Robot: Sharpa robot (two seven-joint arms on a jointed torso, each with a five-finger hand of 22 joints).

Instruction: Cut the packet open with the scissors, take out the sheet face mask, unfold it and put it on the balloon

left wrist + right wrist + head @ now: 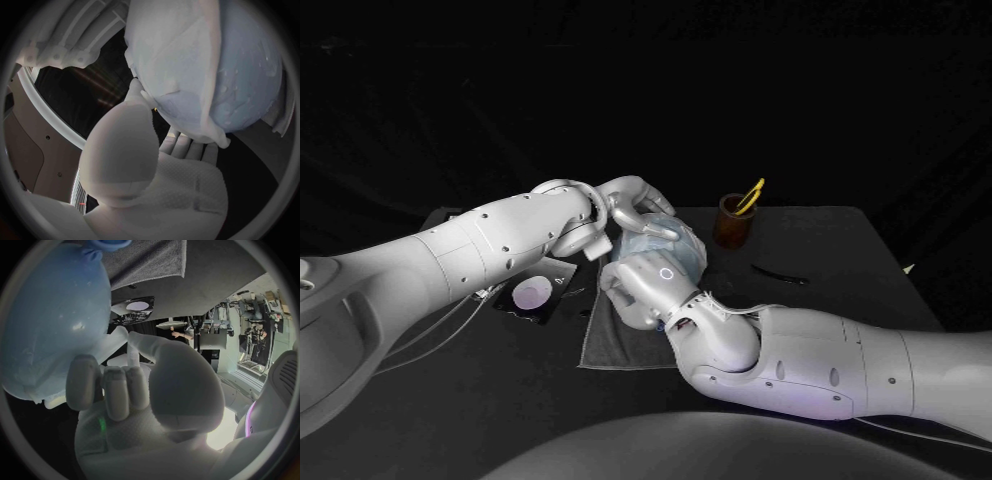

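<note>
Clinging sheet face mask (175, 60): white and creased, draped over one side of the balloon. Its lower edge curls away from the skin a little, and the other side of the balloon is bare.
Balloon (250, 75): pale blue, held up between the two robot hands above the far end of the towel, around the middle of the tabletop. From the right wrist you can see its knot (106, 244) pointing towards the towel.
Left robot hand (620, 205): reaches over the top and far side of the balloon with its fingers curled round it. The thumb tip (136, 90) touches the mask's edge and the other fingers (184, 145) lie over the far side of the balloon. I can't tell whether it is actually pinching the mask.
Right robot hand (653, 280): on the near side of the balloon, thumb tip meeting the index fingertip and the other fingers (115, 385) curled in against the blue skin, holding the balloon.
Towel (610, 340): dark, spread flat under the hands.
Packet (535, 295): dark with a pale round patch, lying flat just beside the towel, below the left forearm.
Scissors (753, 193): yellow handles sticking up out of a brown cup (731, 222), which stands near the balloon on the right arm's side.
Strip (776, 272): a small dark piece lying in front of the cup, apart from it. I can't make out what it is.
Tabletop (848, 250): black, carrying all of it.
</note>
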